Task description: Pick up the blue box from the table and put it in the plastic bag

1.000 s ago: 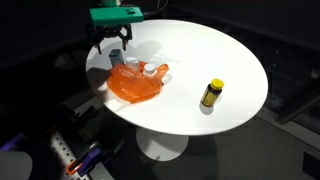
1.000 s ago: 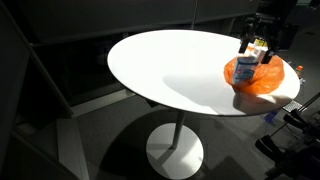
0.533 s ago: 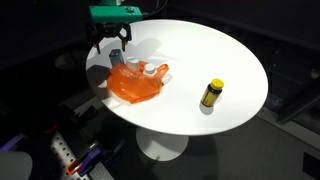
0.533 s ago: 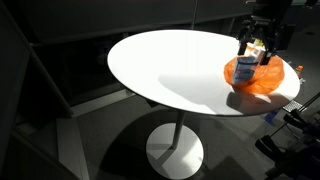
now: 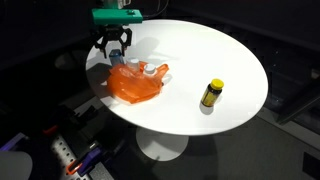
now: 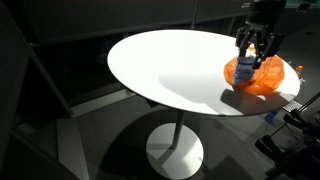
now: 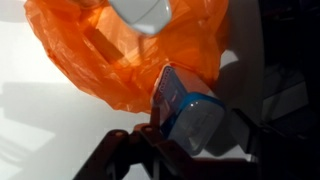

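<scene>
The blue box [image 7: 185, 112] stands at the edge of the orange plastic bag [image 7: 100, 50], on the white table. My gripper [image 7: 195, 128] reaches down over it, and both fingers are closing toward the box's sides. In both exterior views the box [image 5: 117, 53] [image 6: 252, 55] shows only partly between the dark fingers, right beside the crumpled bag [image 5: 135, 82] [image 6: 264, 76]. The gripper [image 5: 117, 46] [image 6: 253, 48] hangs from the arm at the table's edge. A white object [image 7: 145, 12] lies on the bag.
A dark bottle with a yellow cap [image 5: 211, 93] stands alone on the round white table [image 5: 200, 55], far from the bag. The table edge and dark floor lie close behind the gripper. Robot base hardware [image 5: 60, 155] sits below the table.
The jaws stood wide around the blue box before; now they have begun to close toward its sides. The arm, box and bag stay in about the same place.
</scene>
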You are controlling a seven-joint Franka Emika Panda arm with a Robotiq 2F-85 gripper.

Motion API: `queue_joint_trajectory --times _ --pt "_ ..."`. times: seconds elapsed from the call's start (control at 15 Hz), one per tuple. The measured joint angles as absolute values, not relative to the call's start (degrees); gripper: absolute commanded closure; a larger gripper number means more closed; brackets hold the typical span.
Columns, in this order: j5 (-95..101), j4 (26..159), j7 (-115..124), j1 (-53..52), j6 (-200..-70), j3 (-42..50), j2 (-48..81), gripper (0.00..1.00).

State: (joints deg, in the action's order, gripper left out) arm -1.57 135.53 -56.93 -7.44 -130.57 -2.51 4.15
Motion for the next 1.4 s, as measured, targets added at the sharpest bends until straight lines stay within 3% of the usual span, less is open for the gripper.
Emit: queue_joint_trajectory --times 0.2,1.13,1.4 --pt "-1.5 135.0 -56.5 -7.3 -130.5 -2.8 4.8 0.79" --pt "-5.6 129.0 -67.0 -3.0 -130.2 -2.6 1.4 0.8" --pt "-9.6 125.9 -71.4 -1.4 -125.0 -1.4 -0.1 0.8"
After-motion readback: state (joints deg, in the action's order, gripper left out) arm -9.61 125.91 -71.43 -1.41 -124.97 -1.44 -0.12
